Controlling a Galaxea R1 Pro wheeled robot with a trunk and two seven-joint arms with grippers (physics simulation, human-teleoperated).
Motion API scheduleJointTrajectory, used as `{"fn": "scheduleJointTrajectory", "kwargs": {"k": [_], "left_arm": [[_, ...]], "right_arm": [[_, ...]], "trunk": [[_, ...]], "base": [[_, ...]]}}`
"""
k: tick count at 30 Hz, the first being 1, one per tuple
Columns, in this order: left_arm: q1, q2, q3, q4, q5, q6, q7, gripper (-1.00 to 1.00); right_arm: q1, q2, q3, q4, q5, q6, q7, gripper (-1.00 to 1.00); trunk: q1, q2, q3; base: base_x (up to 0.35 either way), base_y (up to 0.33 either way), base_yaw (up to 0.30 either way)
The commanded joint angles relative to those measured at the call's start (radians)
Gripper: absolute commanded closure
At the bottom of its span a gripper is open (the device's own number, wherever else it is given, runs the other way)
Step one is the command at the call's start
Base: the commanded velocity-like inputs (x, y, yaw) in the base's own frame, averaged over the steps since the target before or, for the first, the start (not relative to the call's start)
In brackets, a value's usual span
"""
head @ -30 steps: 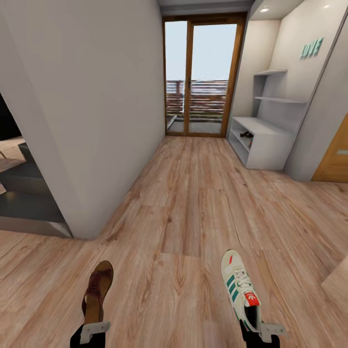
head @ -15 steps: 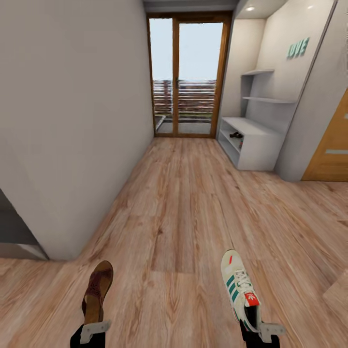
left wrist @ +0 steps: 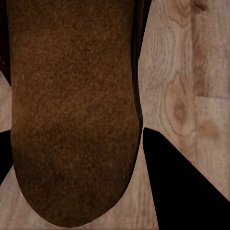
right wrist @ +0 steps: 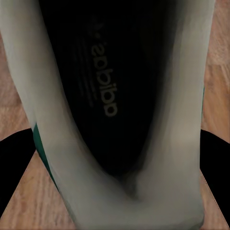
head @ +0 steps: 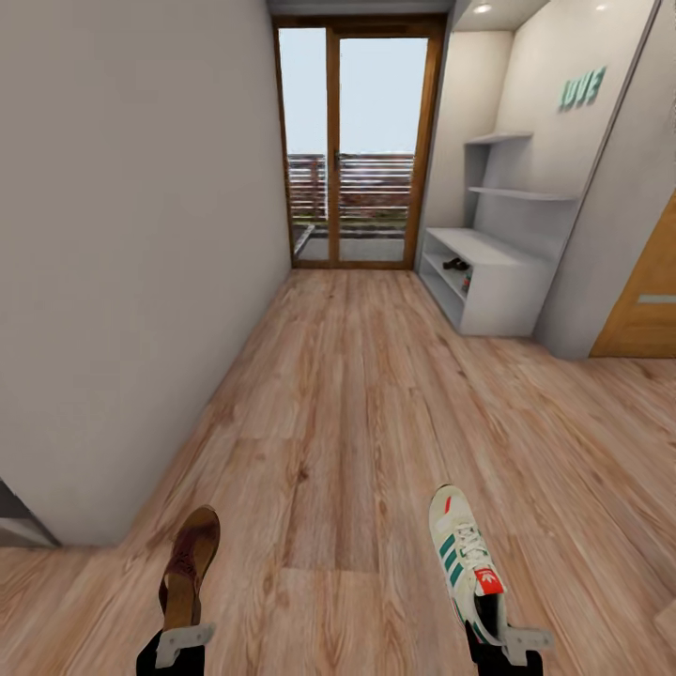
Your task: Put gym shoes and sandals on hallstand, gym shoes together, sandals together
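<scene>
A dark brown sandal (head: 191, 561) is held by its heel in my left gripper (head: 183, 642), toe pointing ahead, above the corridor floor (head: 357, 404). In the left wrist view its brown footbed (left wrist: 72, 110) lies between dark fingers (left wrist: 187, 187). A white gym shoe (head: 464, 552) with green stripes sits in my right gripper (head: 507, 644), gripped at the heel; the right wrist view looks into its dark inside (right wrist: 115, 96). The hallstand (head: 507, 282) stands far ahead on the right. A small dark shape (head: 455, 264) lies on its upper open shelf, too small to identify.
A long white wall (head: 122, 235) runs close along my left. A wood-framed glass door (head: 357, 141) closes the corridor's far end. Teal letters (head: 582, 89) hang above the hallstand, and a brown wooden door (head: 648, 300) is on the right wall.
The whole view has shifted: I have advanced down the corridor, and the dark opening beyond the left wall corner has slid mostly out of view. Both shoes stay in the grippers as before.
</scene>
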Motion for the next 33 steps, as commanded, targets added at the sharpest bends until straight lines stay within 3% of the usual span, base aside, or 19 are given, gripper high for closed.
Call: {"fn": "scheduleJointTrajectory", "kwargs": {"k": [1, 33], "left_arm": [[0.000, 0.001, -0.006, 0.000, 0.007, -0.003, 0.004, 1.00], [0.000, 0.001, -0.006, 0.000, 0.007, -0.003, 0.003, 1.00]], "right_arm": [[-0.001, 0.001, -0.009, 0.001, 0.007, -0.003, 0.007, 1.00], [-0.001, -0.001, -0.009, 0.001, 0.007, -0.004, 0.007, 1.00]], "trunk": [[0.000, 0.000, -0.002], [0.000, 0.000, -0.006]], "base": [[0.338, 0.000, -0.144], [0.337, 0.000, -0.015]]}}
